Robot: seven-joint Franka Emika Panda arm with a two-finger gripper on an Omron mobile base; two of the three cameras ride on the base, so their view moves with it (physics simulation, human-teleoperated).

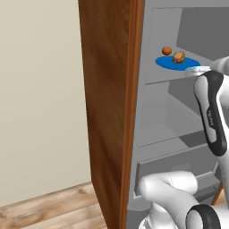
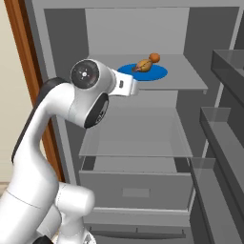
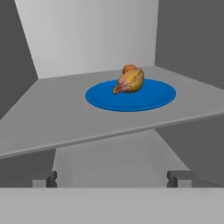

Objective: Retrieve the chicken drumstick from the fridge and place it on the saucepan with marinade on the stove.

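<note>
Open fridge (image 2: 190, 28), upper shelf: chicken drumstick (image 3: 129, 81) lies on a blue plate (image 3: 148, 99). Gripper (image 3: 112, 178), jaws spread and empty, faces it from just outside the shelf's front edge.

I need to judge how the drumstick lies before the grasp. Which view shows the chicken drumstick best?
The hand view: the chicken drumstick sits large and unblocked on the blue plate, its tapered end toward the left. In the right base view it is small beside an orange ball; in the left base view it is smaller still, near the arm.
</note>
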